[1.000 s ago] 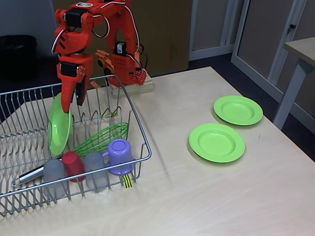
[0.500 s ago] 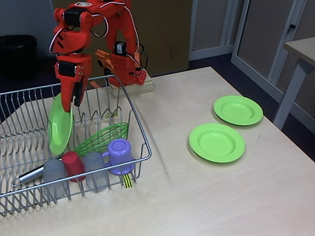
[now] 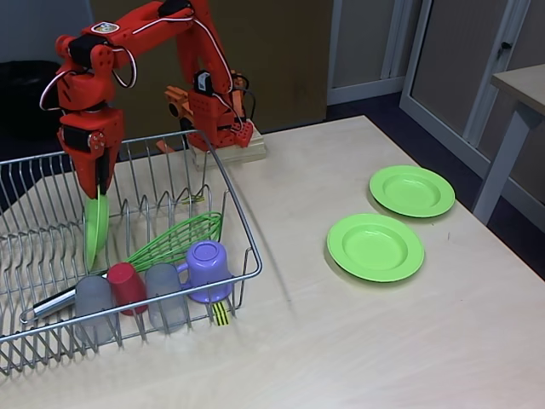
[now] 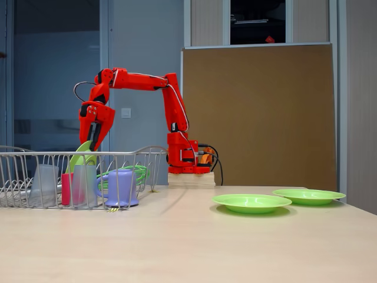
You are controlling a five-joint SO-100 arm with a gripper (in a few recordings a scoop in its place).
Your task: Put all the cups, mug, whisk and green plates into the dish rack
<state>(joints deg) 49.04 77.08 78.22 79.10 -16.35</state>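
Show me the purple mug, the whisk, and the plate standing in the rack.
purple mug (image 3: 208,266), a fixed view, on its side wall.
whisk (image 3: 183,235), a fixed view, on the green wire loops.
plate in the rack (image 3: 95,230), a fixed view, on its face below the tool.

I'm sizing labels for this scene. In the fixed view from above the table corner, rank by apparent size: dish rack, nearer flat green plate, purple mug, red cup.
1. dish rack
2. nearer green plate
3. purple mug
4. red cup, partly hidden behind the grey cups, so its place after the mug is unsure.
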